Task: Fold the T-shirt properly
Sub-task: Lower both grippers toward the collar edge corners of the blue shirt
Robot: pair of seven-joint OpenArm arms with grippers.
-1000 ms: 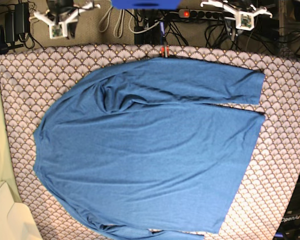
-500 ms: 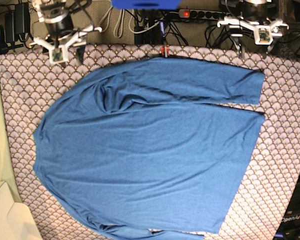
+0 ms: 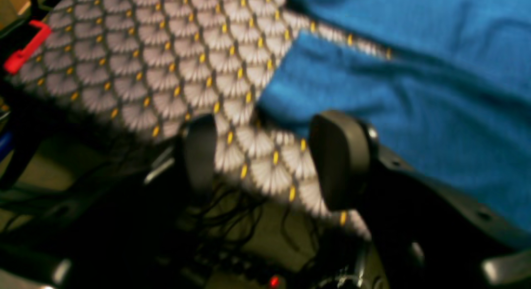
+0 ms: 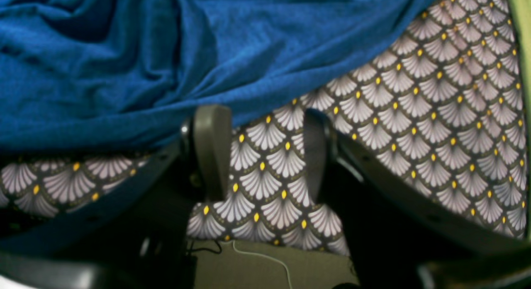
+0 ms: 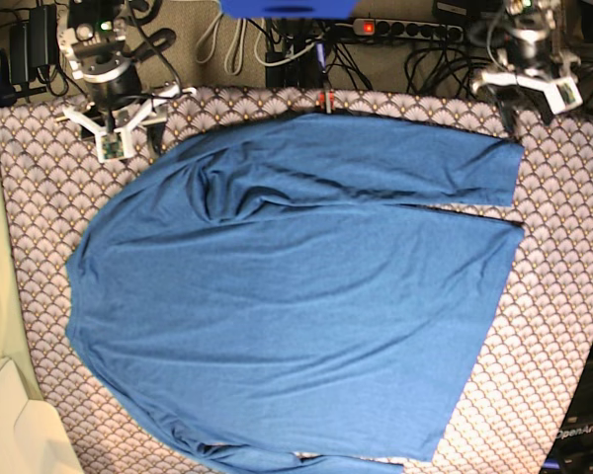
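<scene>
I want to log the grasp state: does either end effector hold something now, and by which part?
Nothing is held. The left end effector and the right end effector are open over the tablecloth, beside the T-shirt.

Scallop-patterned table cloth (image 5: 573,296) covering the table; blue T-shirt (image 5: 296,306) spread flat on it, sleeves lying alongside the body.

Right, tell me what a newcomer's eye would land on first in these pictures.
The big blue T-shirt dominates, spread almost flat across the scallop-patterned table cloth, one long sleeve lying along the far side. Next come the two open grippers at the table's far edge: the right gripper beside the rumpled shoulder, the left gripper just off the sleeve cuff, neither touching fabric.
</scene>
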